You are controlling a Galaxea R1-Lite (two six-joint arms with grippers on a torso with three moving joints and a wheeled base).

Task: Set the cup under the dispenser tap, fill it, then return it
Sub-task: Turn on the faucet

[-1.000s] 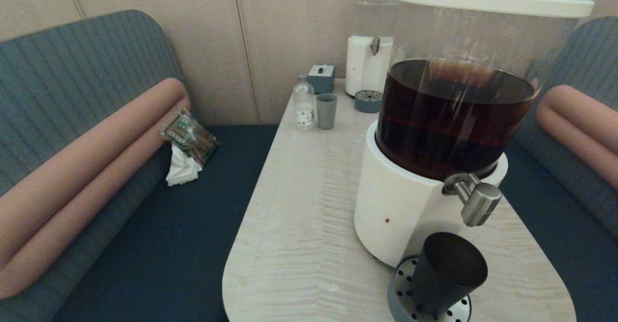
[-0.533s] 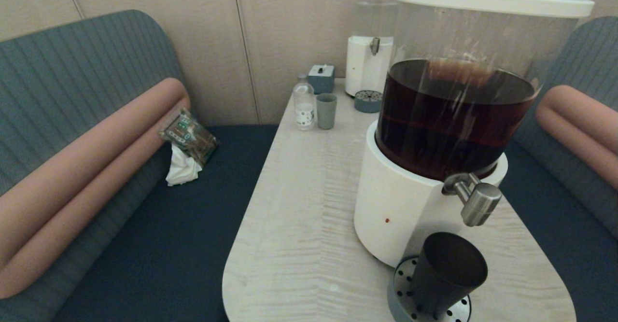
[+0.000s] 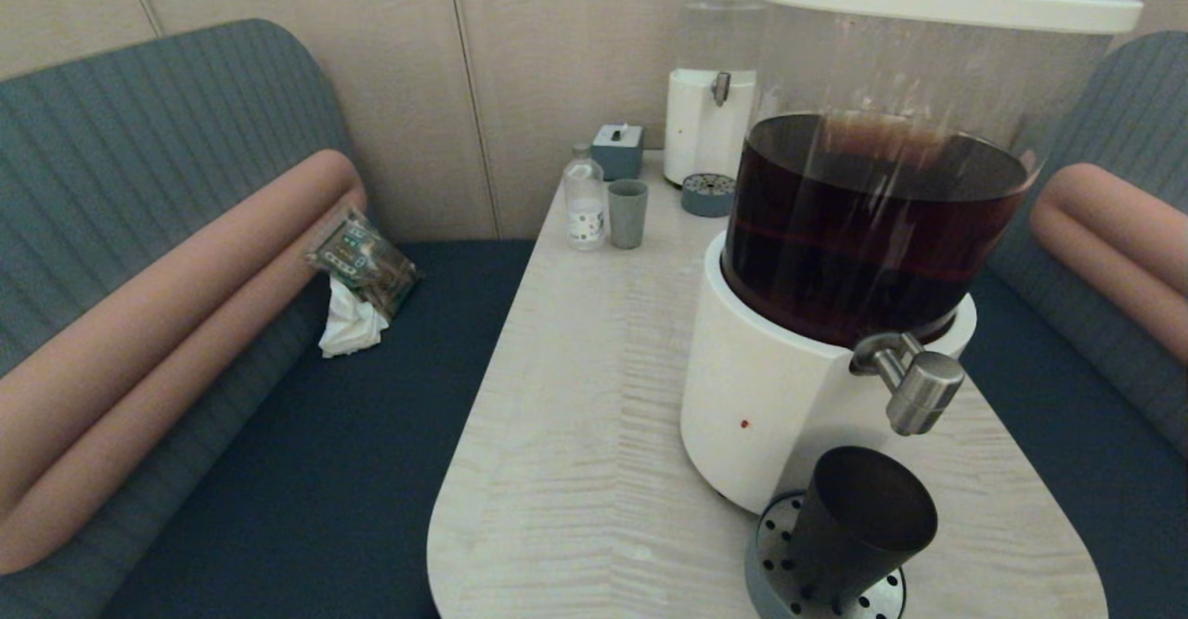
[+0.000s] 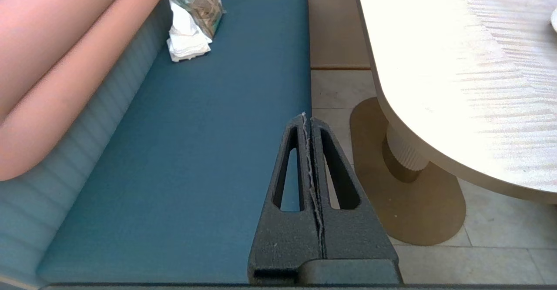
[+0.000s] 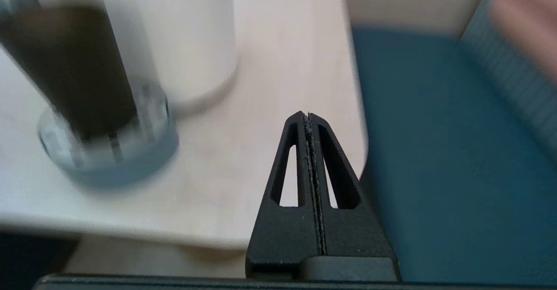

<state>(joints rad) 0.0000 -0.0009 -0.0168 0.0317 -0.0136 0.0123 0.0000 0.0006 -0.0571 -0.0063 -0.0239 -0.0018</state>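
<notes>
The cup (image 3: 858, 531) stands on the perforated drip tray (image 3: 775, 559) at the table's (image 3: 575, 433) near edge, with the dispenser tap (image 3: 914, 387) above at 1 o'clock. The right end effector (image 5: 308, 115) hovers beside the table edge, fingers pressed together, empty. The left end effector (image 4: 306, 116) hangs over the bench seat (image 4: 196, 151), likewise clamped on nothing.

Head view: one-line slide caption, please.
Dark cup standing on the drip tray below the dispenser tap, no gripper in sight.

The cup (image 3: 858, 531) stands on the drip tray (image 3: 775, 559) under the dispenser tap (image 3: 914, 387).
</notes>
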